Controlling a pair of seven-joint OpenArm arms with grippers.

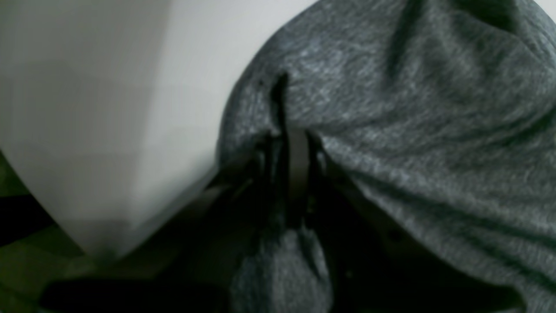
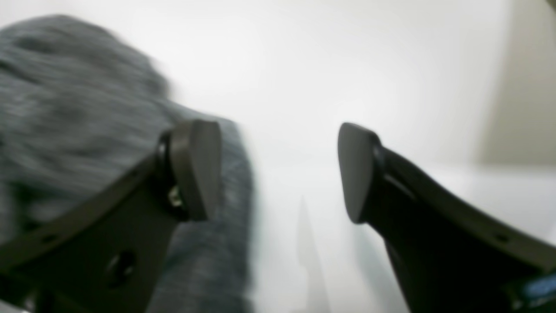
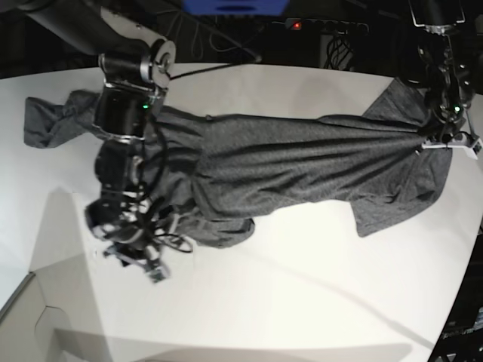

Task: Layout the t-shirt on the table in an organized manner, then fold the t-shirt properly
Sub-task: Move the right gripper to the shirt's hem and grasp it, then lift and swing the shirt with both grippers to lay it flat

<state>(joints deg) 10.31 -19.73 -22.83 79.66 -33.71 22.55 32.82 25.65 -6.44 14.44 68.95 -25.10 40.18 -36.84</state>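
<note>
The dark grey t-shirt [image 3: 302, 162] lies stretched in a crumpled band across the white table [image 3: 302, 302], from a bunched sleeve at far left to the right edge. My left gripper [image 3: 439, 138] is shut on a pinch of the t-shirt [image 1: 412, 130] near the table's right edge; in the left wrist view the fingers [image 1: 297, 161] are pressed together with cloth gathered around them. My right gripper [image 2: 278, 174] is open over bare table [image 2: 347, 65], with the t-shirt [image 2: 65, 108] just beside its left finger [image 2: 195, 169]. In the base view it [image 3: 139, 260] hangs at the shirt's lower left.
Beyond the table's far edge are dark frames, cables [image 3: 226, 38] and a small red light [image 3: 297, 25]. The table's edge runs close to my left gripper [image 1: 297, 174], with dark greenish floor [image 1: 26, 261] below. A corner of the table edge [image 3: 30, 298] shows at front left.
</note>
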